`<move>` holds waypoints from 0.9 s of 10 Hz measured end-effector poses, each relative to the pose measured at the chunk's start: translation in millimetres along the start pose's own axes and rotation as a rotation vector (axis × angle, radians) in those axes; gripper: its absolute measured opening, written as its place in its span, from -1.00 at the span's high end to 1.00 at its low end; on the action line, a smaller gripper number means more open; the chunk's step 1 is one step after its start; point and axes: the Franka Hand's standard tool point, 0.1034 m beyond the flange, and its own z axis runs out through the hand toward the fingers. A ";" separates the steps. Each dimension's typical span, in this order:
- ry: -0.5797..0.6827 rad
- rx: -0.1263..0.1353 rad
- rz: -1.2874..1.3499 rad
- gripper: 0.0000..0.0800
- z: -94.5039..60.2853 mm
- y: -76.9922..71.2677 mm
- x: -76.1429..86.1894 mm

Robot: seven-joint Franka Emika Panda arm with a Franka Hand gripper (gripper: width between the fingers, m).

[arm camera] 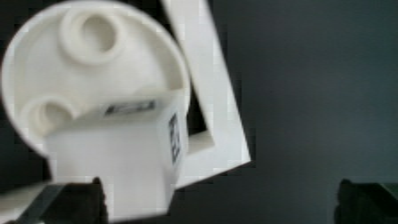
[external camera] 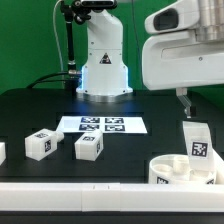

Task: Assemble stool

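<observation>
The white round seat (external camera: 178, 171) lies at the exterior view's lower right, against the front rail. One white tagged leg (external camera: 196, 142) stands upright on it. In the wrist view the seat (arm camera: 93, 62) shows an empty round socket, and the leg (arm camera: 118, 150) rises from its rim. My gripper (external camera: 183, 104) hangs just above and slightly behind that leg. Its jaws are wide apart in the wrist view (arm camera: 222, 198), and the leg is near one finger (arm camera: 71, 202) but not clamped. Two loose legs (external camera: 41, 145) (external camera: 90, 147) lie at the left.
The marker board (external camera: 102, 125) lies mid-table in front of the robot base (external camera: 103, 60). A long white border rail (external camera: 70, 189) runs along the front edge and passes to the right of the seat in the wrist view (arm camera: 206, 80). Part of another white block (external camera: 2, 152) shows at the left edge.
</observation>
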 end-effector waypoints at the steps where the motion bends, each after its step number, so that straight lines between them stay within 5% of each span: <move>1: 0.004 -0.014 -0.124 -0.62 -1.3 2.2 1.9; 5: 0.010 -0.029 -0.405 -0.62 -0.6 5.0 3.6; 9: 0.030 -0.103 -0.890 -0.62 2.0 3.4 7.0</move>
